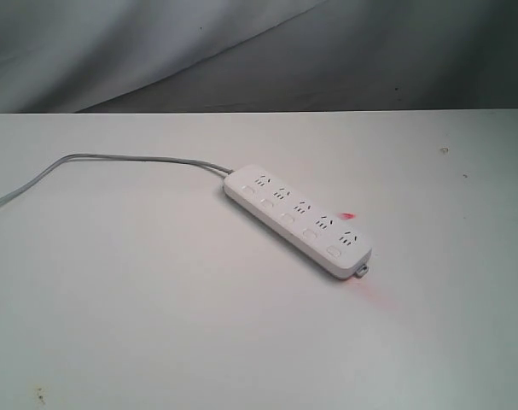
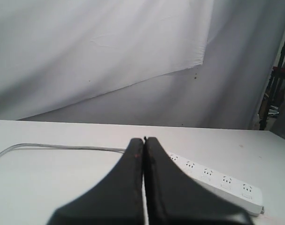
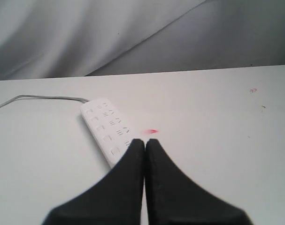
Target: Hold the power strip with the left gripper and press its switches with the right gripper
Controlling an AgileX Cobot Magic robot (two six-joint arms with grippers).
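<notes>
The white power strip (image 1: 297,219) lies slanted across the middle of the white table, its grey cord (image 1: 113,159) trailing off to the left and a small tab (image 1: 362,271) at its near right end. Its row of white switches (image 1: 288,219) runs along the near side. Neither arm shows in the exterior view. In the left wrist view my left gripper (image 2: 144,139) is shut on nothing, with the power strip (image 2: 217,183) beyond it. In the right wrist view my right gripper (image 3: 145,140) is shut and empty, and hides the near end of the power strip (image 3: 107,129).
A red light spot (image 1: 347,217) falls on the table beside the strip, with a fainter red glow (image 1: 374,295) near the tab. A grey cloth backdrop (image 1: 259,51) hangs behind the table's far edge. Dark equipment (image 2: 278,89) stands at the right in the left wrist view.
</notes>
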